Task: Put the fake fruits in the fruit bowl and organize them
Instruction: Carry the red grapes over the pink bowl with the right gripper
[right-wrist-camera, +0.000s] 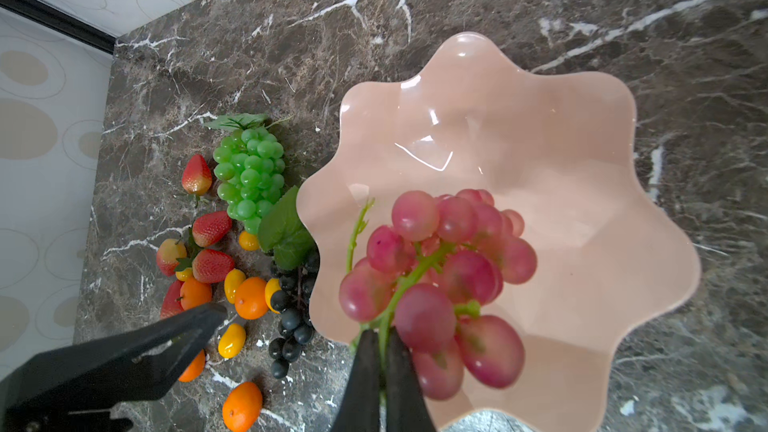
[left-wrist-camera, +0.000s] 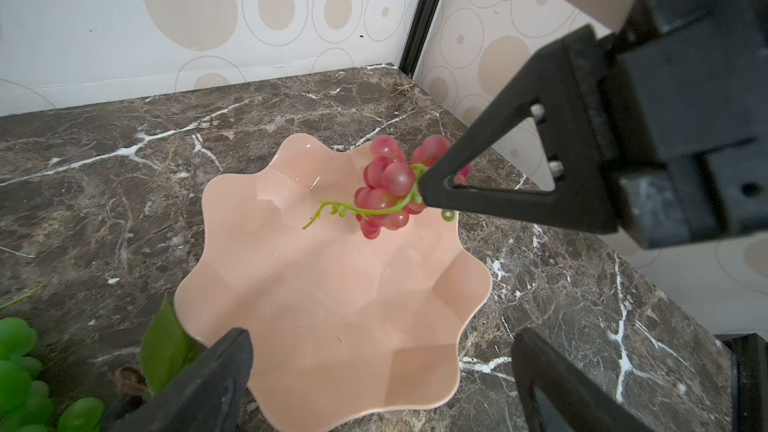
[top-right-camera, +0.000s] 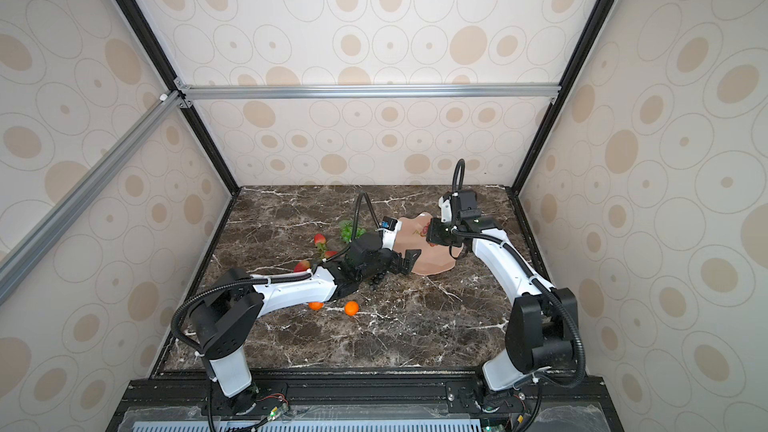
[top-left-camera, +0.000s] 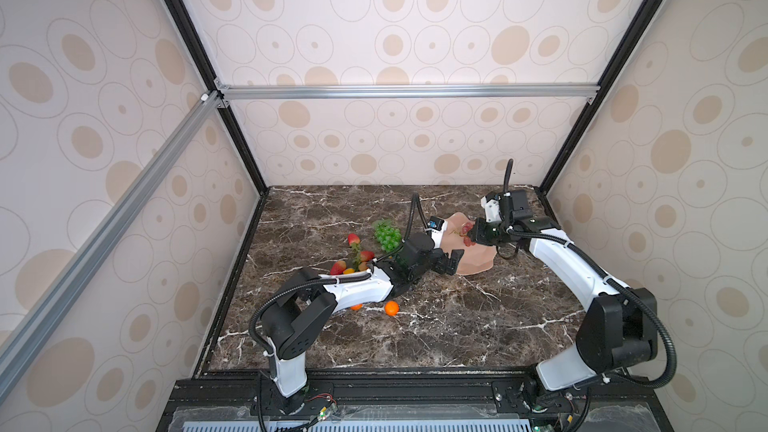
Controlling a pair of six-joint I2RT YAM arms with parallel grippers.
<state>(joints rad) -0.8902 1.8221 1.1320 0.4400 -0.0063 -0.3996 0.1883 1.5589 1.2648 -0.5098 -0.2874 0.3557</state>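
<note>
The right gripper (right-wrist-camera: 380,340) has its jaws pressed together on the thin green stem of a bunch of glossy red-purple plastic grapes (right-wrist-camera: 449,268), pinching it near the berries. The bunch hangs over the inside of the shallow pale pink fruit bowl with a wavy petal-like rim (right-wrist-camera: 582,160), on the side nearest that arm. Whether any grape touches the dish cannot be told. The bowl stands on the dark brown white-veined marble worktop (top-left-camera: 457,326), toward the back right in both top views. The left gripper (left-wrist-camera: 384,347) hovers at the bowl's opposite edge with its jaws spread wide and nothing between them. The other fake fruits lie on the worktop to the left of the bowl. A bunch of green grapes (right-wrist-camera: 249,172) has a green leaf (right-wrist-camera: 286,226) at one end, and a bunch of black grapes (right-wrist-camera: 291,317) lies just beside the rim. Further out are red strawberries (right-wrist-camera: 210,226), round orange tangerines (right-wrist-camera: 250,297) and small yellow oval kumquats (right-wrist-camera: 232,340). One tangerine (top-left-camera: 391,308) lies apart from the rest, nearer the front.
</note>
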